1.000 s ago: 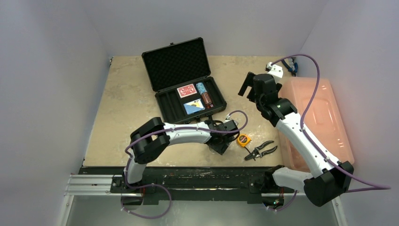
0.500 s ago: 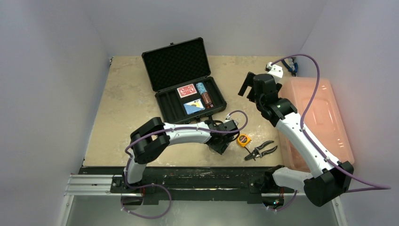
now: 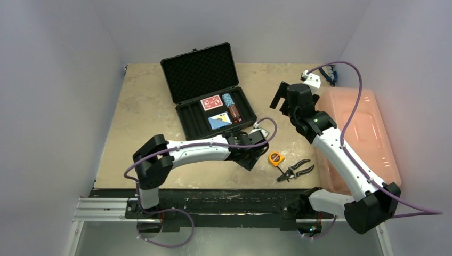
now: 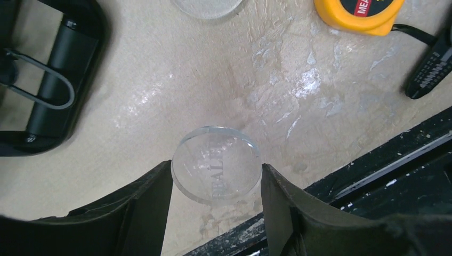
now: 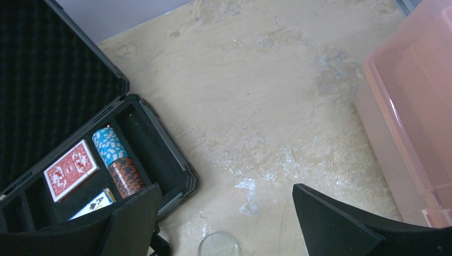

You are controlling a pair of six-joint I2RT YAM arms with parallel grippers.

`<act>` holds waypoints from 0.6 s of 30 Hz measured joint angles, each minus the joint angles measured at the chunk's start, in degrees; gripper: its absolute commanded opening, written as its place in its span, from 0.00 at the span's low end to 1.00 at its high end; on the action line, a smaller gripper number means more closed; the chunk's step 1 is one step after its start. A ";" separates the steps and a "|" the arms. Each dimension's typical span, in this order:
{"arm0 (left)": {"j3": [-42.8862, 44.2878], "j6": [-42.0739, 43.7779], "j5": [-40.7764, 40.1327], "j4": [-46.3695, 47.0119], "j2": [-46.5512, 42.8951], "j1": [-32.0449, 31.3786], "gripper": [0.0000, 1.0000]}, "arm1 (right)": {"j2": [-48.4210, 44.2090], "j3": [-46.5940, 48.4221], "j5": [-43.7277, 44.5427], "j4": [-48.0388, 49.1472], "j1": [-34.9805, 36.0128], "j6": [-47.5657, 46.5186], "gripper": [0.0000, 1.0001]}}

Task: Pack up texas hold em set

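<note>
The black briefcase (image 3: 187, 113) lies open at the back of the table, foam lid up. It holds a red deck (image 3: 211, 102), a blue deck (image 3: 219, 121) and chip stacks (image 3: 231, 108). My left gripper (image 3: 249, 158) is near the front edge. In the left wrist view it (image 4: 217, 168) is shut on a clear disc (image 4: 216, 184), one finger on each side of the rim. A second clear disc (image 4: 208, 5) lies further out on the table and shows in the right wrist view (image 5: 219, 246). My right gripper (image 3: 278, 96) hangs open and empty right of the case. Red dice show by the chips.
An orange-yellow tape measure (image 3: 275, 158) and black-handled pliers (image 3: 296, 169) lie right of my left gripper. A pink lidded bin (image 3: 357, 133) fills the right side. The black front rail (image 4: 373, 170) is close in front of the held disc. The case handle (image 4: 48, 80) is to its left.
The left arm's elbow has swung left and its gripper has risen slightly. The right arm has not moved.
</note>
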 measured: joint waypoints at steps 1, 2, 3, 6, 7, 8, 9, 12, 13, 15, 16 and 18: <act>0.04 0.02 -0.31 -0.39 -0.92 0.00 0.00 | 0.00 0.00 0.00 -0.02 -0.02 0.00 0.99; 0.11 0.04 -0.48 -0.74 -1.60 0.00 0.00 | 0.00 0.00 0.00 -0.04 -0.02 0.00 0.99; 0.28 0.15 -0.76 -1.38 -2.27 0.00 0.00 | 0.00 0.00 0.00 -0.07 0.00 0.02 0.99; 0.92 0.42 -1.62 -3.04 -3.93 0.00 0.00 | 0.00 0.11 0.00 -0.31 0.00 0.02 0.99; 1.03 0.44 -1.86 -3.45 -4.35 0.02 0.00 | -0.02 0.13 0.00 -0.33 0.00 0.02 0.99; 1.05 0.48 -2.12 -3.87 -4.98 0.00 0.00 | -0.07 0.15 -0.02 -0.35 0.00 0.04 0.99; 1.05 0.52 -2.40 -4.28 -5.77 0.00 0.00 | -0.11 0.17 0.00 -0.35 0.00 0.04 0.99; 1.07 0.94 -3.32 -5.35 -8.28 0.00 0.00 | -0.55 0.17 -0.04 -0.35 0.00 0.04 0.99; 1.07 1.09 -3.61 -5.60 -9.25 0.00 0.00 | -0.85 0.17 -0.09 -0.35 0.00 0.04 0.99; 1.07 1.53 -4.42 -6.01 -11.37 0.02 0.00 | -1.60 0.17 -0.26 -0.31 0.00 0.04 0.99; 1.09 1.66 -4.87 -6.32 -12.31 0.02 0.00 | -1.97 0.17 -0.33 -0.28 0.00 0.04 0.99; 1.14 1.99 -5.55 -6.91 -13.97 0.24 0.00 | -2.54 0.17 -0.52 -0.17 0.00 0.07 0.99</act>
